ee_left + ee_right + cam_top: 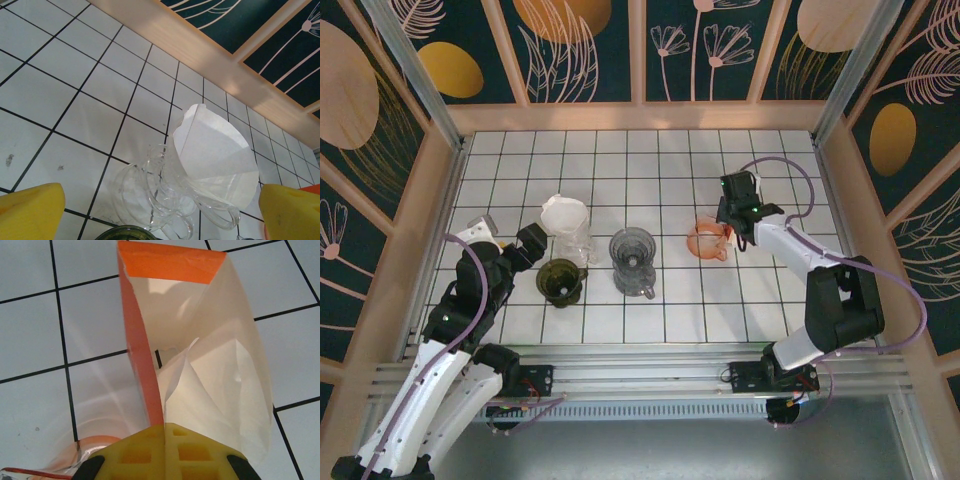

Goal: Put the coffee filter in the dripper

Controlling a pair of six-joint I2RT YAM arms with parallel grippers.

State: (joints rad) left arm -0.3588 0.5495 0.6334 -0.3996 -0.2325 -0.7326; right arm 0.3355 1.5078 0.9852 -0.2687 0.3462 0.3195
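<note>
My right gripper (165, 432) is shut, pinching the coffee filter (220, 370), a white paper cone with an orange band along its fold and top edge. The filter stands out ahead of the fingers over the white tiles. A rim of the orange translucent dripper (75, 455) shows low on the left. From above, the right gripper (732, 222) sits at the right rim of this orange dripper (705, 242). My left gripper (160, 220) is open, its yellow fingertips (30, 212) wide apart. In front of it a clear dripper (150, 200) holds another white filter (215, 155).
A green dripper (560, 282) stands next to the left gripper (515, 245), with the clear dripper (572, 242) behind it and a grey dripper (633, 262) in the middle. Wooden walls (640, 115) ring the tiled floor. Open tiles lie at the back and the front right.
</note>
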